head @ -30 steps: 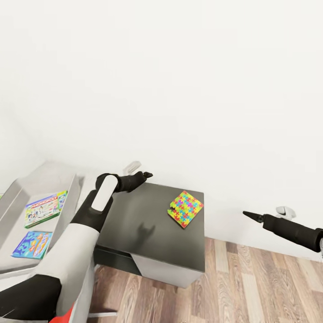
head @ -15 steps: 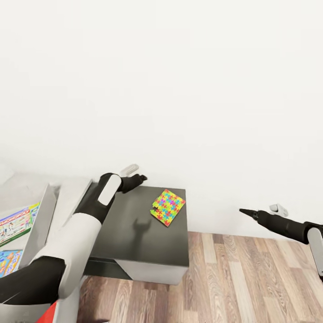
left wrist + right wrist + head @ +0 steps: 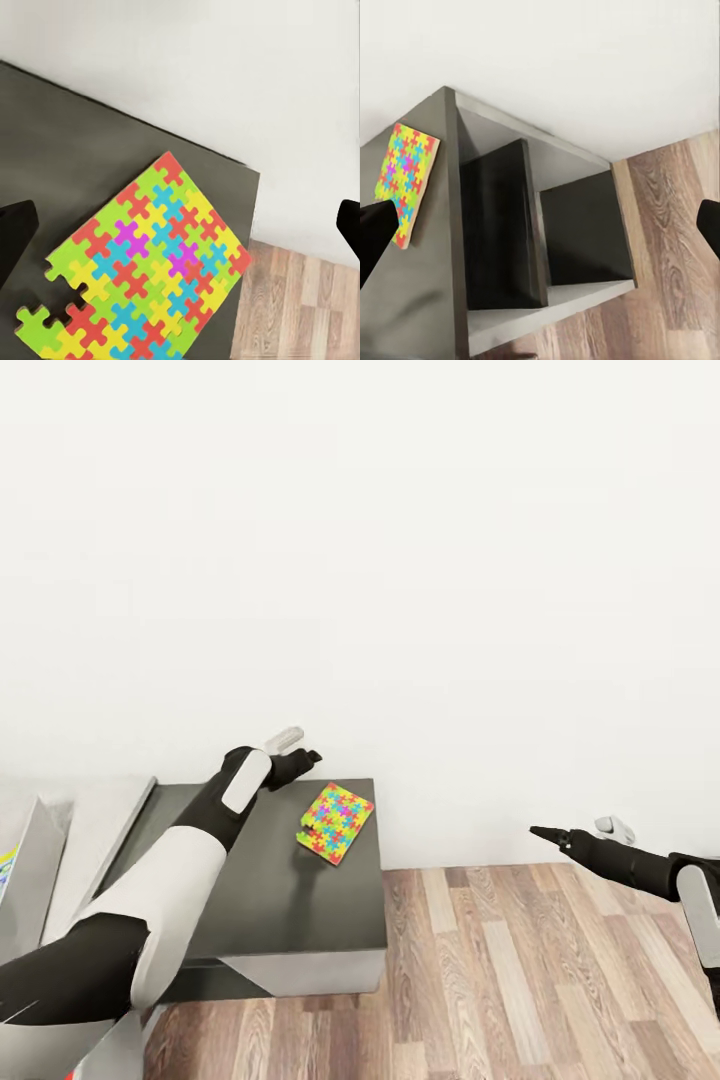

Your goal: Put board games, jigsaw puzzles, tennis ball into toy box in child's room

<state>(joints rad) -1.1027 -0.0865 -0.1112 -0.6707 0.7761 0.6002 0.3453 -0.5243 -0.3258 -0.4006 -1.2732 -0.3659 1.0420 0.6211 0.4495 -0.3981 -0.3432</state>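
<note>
Left gripper (image 3: 300, 758) hovers near jigsaw puzzle (image 3: 336, 822) lying flat, corner toward wall.

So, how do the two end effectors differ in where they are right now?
The left end effector hangs over the dark cabinet, close beside the jigsaw puzzle; the right end effector is off the cabinet, over the wood floor. The left points away toward the wall, the right points sideways toward the cabinet. Both are black and hold nothing.

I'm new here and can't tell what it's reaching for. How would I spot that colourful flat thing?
Find the dark grey cabinet against the white wall. On its top, near the far corner by the wall, lies the jigsaw puzzle, just beyond the left gripper. It is a thin, bright, many-coloured sheet, the one colourful thing on that dark surface.
</note>
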